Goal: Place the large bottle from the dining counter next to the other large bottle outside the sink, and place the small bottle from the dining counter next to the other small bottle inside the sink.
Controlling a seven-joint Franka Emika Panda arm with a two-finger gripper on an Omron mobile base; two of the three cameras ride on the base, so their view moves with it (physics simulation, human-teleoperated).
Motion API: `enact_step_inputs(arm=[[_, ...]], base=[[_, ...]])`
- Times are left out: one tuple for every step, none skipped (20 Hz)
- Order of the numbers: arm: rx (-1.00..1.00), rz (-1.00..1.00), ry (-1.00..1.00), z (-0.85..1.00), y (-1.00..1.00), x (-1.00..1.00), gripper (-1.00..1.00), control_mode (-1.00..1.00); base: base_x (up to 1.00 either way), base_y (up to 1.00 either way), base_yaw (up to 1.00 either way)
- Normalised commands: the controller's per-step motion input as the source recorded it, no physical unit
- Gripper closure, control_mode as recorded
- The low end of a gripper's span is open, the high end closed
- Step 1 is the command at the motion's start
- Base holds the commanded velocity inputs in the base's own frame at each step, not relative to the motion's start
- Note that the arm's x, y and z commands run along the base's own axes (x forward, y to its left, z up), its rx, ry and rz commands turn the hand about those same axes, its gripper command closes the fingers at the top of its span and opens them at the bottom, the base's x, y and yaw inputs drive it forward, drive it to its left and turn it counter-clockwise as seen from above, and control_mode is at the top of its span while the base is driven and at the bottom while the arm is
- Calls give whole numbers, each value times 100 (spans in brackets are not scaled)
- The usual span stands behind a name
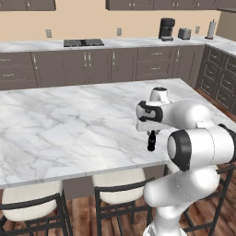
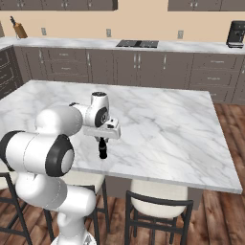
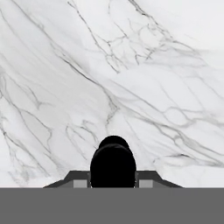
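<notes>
Hand view looks straight down on a black bottle standing upright on the white marble counter, its round cap and shoulder sitting squarely between the two fingers of the claw, which press in against its sides, so the claw is closed narrow around the bottle. In the left base view the same small dark bottle stands near the front edge of the counter, directly under the claw that points down from the white arm's wrist. The right base view shows the bottle upright on the counter, close to the near edge, with the claw clasping its neck from above. Dark-framed stools with pale seats are tucked under the counter edge. Along the back wall a dark cooktop lies on the far worktop, and a black coffee machine stands further right.
</notes>
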Motion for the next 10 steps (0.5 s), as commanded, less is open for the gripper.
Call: enact_step_inputs(arm=[[0,0,0,54,0,0,100,-100],[0,0,1,70,0,0,100,-100],[0,0,3,81,0,0,100,-100],[0,0,1,90,0,0,100,-100],[0,0,1,98,0,0,100,-100],[0,0,1,99,0,0,100,-100],[0,0,3,99,0,-10,100,-100],[1,0,7,90,0,-21,100,-100],[1,0,9,81,0,-37,100,-100],[3,0,9,79,0,-44,100,-100]], base=[[0,0,0],[0,0,0],[0,0,0],[0,0,0],[0,0,0],[0,0,0],[0,0,0],[0,0,0],[0,0,0],[0,0,0]])
